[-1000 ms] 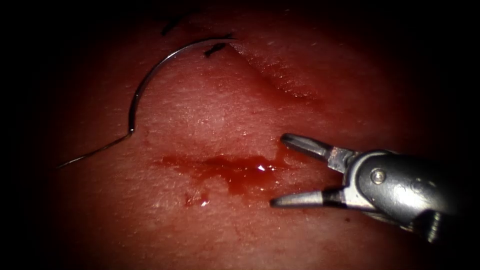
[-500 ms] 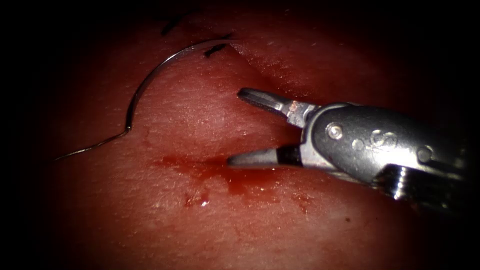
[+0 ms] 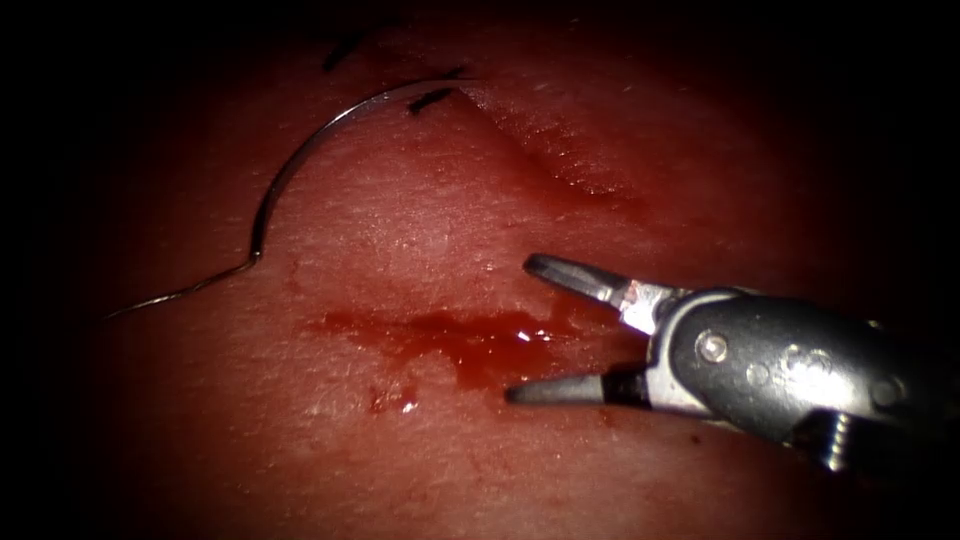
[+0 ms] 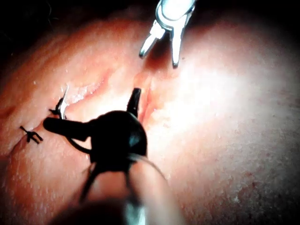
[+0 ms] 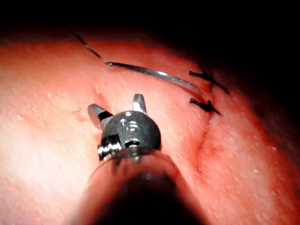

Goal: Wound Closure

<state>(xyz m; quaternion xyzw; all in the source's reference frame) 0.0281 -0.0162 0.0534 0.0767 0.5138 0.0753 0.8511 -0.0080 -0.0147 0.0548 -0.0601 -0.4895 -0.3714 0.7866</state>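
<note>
No legible text, label, brand, number or sign found on any surface. Faint raised marks on the right tool's (image 3: 545, 330) wrist housing cannot be read.

— Tool (image 3: 520, 330)? 
— Smooth grey metal, faintly glossy.
— Needle (image 3: 300, 160)?
— Thin polished metal.
— Tissue (image 3: 400, 240)?
— Moist, finely pebbled; the fluid (image 3: 480, 345) on it is wet and glossy.

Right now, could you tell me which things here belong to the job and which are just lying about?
In the job: curved steel needle, unheld, lying left of the cut in the pink tissue; its dark thread; right tool and left tool, both empty, fingers open.
Lying about: black cut ends of thread; pool of red fluid.
</note>
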